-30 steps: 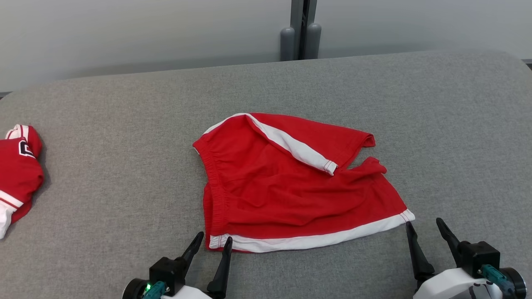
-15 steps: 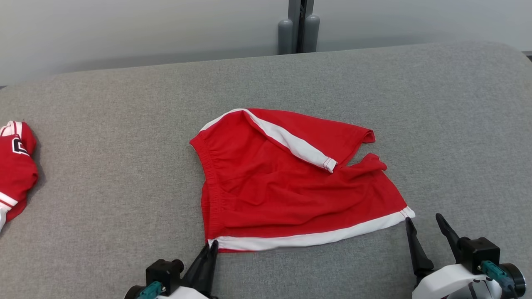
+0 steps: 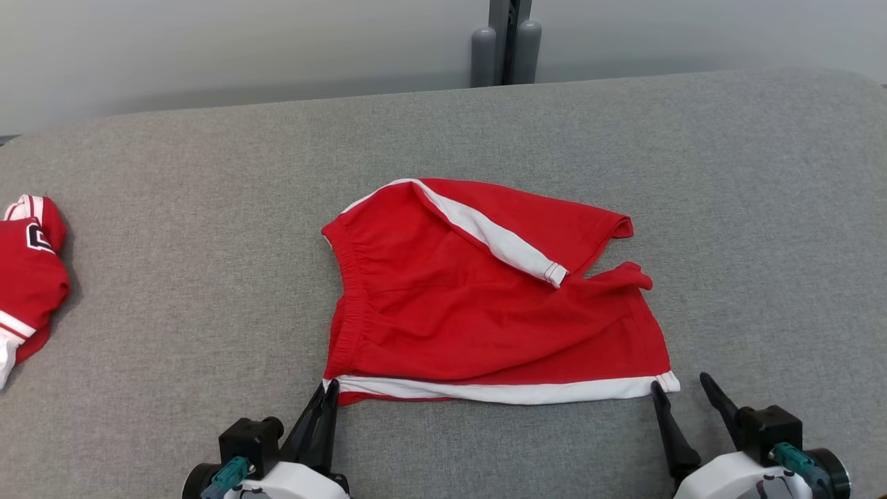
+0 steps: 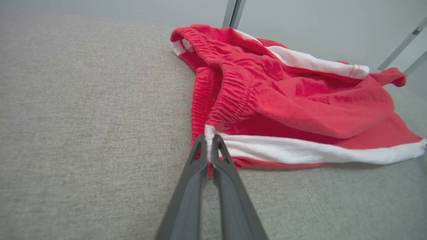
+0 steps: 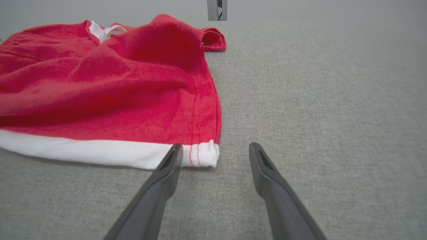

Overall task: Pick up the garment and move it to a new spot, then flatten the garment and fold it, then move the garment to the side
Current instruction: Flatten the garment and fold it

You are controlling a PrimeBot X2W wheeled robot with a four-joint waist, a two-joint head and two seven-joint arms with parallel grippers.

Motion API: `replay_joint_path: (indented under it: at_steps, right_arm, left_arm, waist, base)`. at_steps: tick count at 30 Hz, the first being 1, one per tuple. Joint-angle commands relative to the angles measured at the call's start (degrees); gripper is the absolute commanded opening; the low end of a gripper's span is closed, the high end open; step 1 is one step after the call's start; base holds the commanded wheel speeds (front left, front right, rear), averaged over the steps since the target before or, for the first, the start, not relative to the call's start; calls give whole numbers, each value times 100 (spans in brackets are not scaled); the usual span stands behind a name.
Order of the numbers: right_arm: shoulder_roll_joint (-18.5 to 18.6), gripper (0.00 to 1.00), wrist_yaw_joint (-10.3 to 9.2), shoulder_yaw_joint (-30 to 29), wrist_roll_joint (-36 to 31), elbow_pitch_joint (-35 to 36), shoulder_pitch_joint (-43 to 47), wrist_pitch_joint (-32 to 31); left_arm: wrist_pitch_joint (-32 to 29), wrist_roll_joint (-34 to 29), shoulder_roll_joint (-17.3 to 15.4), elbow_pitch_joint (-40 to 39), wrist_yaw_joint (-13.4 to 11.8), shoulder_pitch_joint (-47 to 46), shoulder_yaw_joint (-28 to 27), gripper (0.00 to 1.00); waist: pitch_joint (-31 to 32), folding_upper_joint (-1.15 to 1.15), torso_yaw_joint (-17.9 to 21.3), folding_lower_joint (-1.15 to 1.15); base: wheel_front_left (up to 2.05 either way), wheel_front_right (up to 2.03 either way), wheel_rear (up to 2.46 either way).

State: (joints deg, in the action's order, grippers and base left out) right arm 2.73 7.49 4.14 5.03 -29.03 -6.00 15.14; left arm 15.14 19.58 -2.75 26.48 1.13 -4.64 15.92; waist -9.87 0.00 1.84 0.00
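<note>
Garment (image 3: pixel 485 312), red shorts with white trim, is lying on the counter (image 3: pixel 173 291), centred toward its near edge. Left gripper (image 3: pixel 330 387) is pinching the near-left hem corner, jaws closed. Right gripper (image 3: pixel 679 381) is hovering at the near-right corner, jaws wide, holding nothing.

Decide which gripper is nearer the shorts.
Left. The left gripper is shut on the shorts at their near left corner; the right gripper stands open at the near right corner, not yet gripping.
</note>
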Motion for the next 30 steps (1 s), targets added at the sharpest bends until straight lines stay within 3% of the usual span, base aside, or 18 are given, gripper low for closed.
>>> replay_joint_path:
  at_steps: [1,5,9,10,11,12,13,21,30]
  right_arm:
    - [35,100,0,26,44,-93,-47,-1]
    - [32,98,0,183,167,-351,-140,-1]
    - [31,81,0,317,246,-553,-297,-2]
    - [31,68,0,336,265,-608,-325,-2]
    - [31,49,0,348,279,-646,-358,-3]
    - [31,38,0,363,285,-678,-384,-3]
    - [31,0,0,370,291,-704,-397,-3]
    - [40,0,0,238,550,-252,-332,-2]
    - [38,0,0,232,992,804,-831,-1]
  left_arm:
    - [0,-46,-26,-27,11,-72,-27,0]
    - [0,-61,-27,-42,42,-101,-11,0]
    - [0,-95,-26,-29,66,-133,-7,0]
    - [0,-104,-26,-24,77,-139,-9,0]
    - [0,-116,-27,-17,87,-140,-11,0]
    - [0,-119,-27,-11,77,-142,-12,0]
    - [0,-117,-27,-4,77,-143,-14,0]
    - [0,-233,-30,-274,70,-120,-173,0]
    - [0,-726,-51,-997,321,-543,-641,0]
  waist:
    - [-14,0,-7,0]
    - [-48,0,-20,0]
    - [-84,0,-23,0]
    - [-89,0,-27,0]
    - [-94,0,-33,0]
    - [-96,0,-41,0]
    - [-95,0,-49,0]
    - [104,0,-57,0]
    - [743,0,-19,0]
  base:
    - [0,0,0]
    - [0,0,0]
    - [0,0,0]
    - [0,0,0]
    - [0,0,0]
    - [0,0,0]
    - [0,0,0]
    - [0,0,0]
    - [0,0,0]
